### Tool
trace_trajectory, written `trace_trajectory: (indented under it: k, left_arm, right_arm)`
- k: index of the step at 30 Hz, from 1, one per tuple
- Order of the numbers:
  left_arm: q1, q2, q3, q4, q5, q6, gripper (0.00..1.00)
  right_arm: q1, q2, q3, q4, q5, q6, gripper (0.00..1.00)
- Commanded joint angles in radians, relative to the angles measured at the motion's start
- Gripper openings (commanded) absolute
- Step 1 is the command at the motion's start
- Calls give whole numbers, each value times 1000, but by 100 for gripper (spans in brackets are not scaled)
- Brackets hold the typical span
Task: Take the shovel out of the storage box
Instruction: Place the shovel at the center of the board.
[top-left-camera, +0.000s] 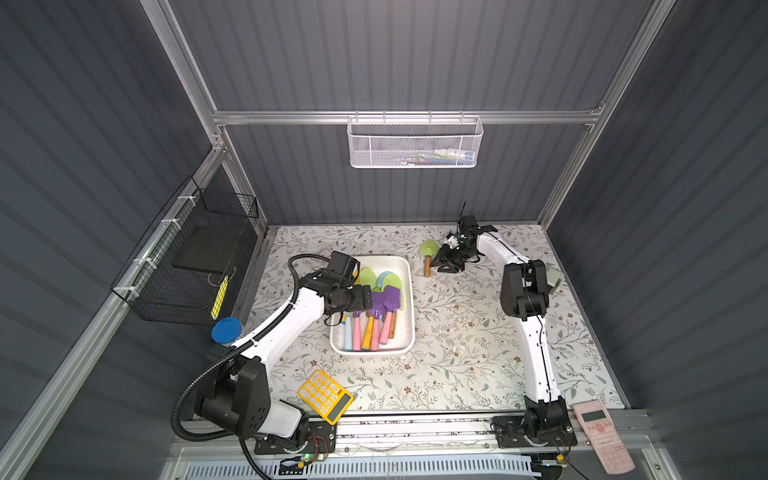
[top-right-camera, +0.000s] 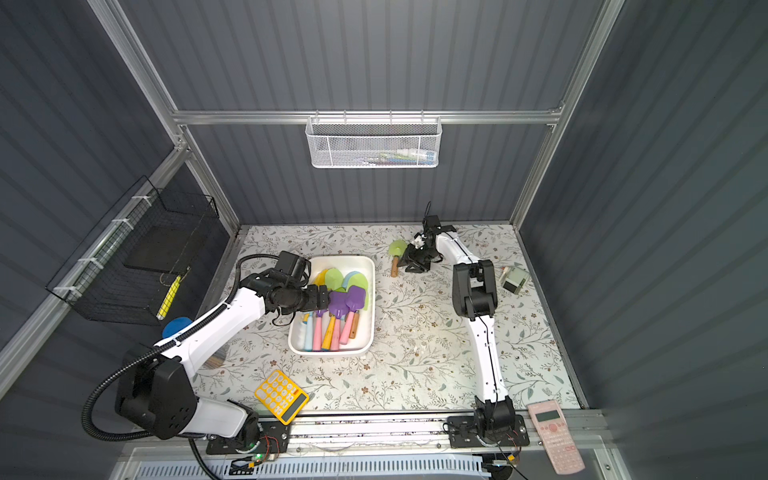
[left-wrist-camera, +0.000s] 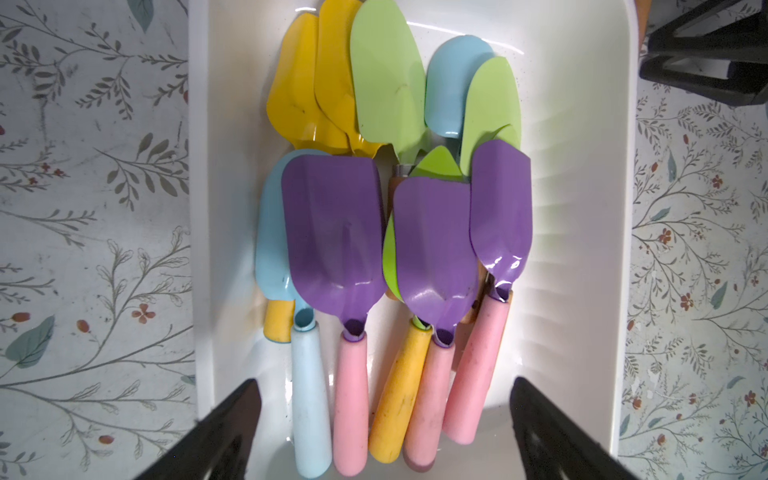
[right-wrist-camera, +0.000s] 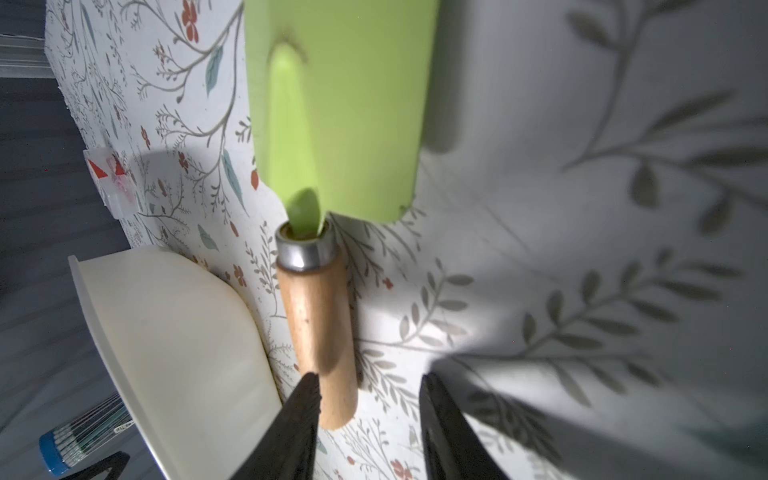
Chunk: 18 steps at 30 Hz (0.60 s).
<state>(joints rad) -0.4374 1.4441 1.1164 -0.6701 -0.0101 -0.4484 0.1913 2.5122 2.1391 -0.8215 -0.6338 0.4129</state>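
- Now, one green shovel (top-left-camera: 429, 249) lies on the table (top-left-camera: 457, 353) beside the storage box (top-left-camera: 405, 336).
- Inside: three purple shovels (left-wrist-camera: 332, 224), two yellow (left-wrist-camera: 307, 95), two blue (left-wrist-camera: 449, 83); the greens (left-wrist-camera: 386, 83) overlap too much to count.
- Left gripper (left-wrist-camera: 384, 382) hovers above them, spread wide.
- Right gripper (right-wrist-camera: 371, 376) sits low at the green shovel's handle, fingers (right-wrist-camera: 299, 415) parted, gripping nothing.

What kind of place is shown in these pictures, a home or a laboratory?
Probably a robot test booth, not a home. Grey ribbed wall panels in an aluminium frame enclose a floral-covered table, and the left arm and right arm are mounted on a rail at its front.
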Motion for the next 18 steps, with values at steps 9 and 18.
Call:
trace_trajectory:
  k: [9,18]
  left_arm:
    - [-3,69,47,-54,-47,71,77]
    - [-178,204,128,-64,-129,16,60]
  right_arm:
    - [14,-543,-556,228,82,50,54]
    - [153,-913,-880,268,319,71,52]
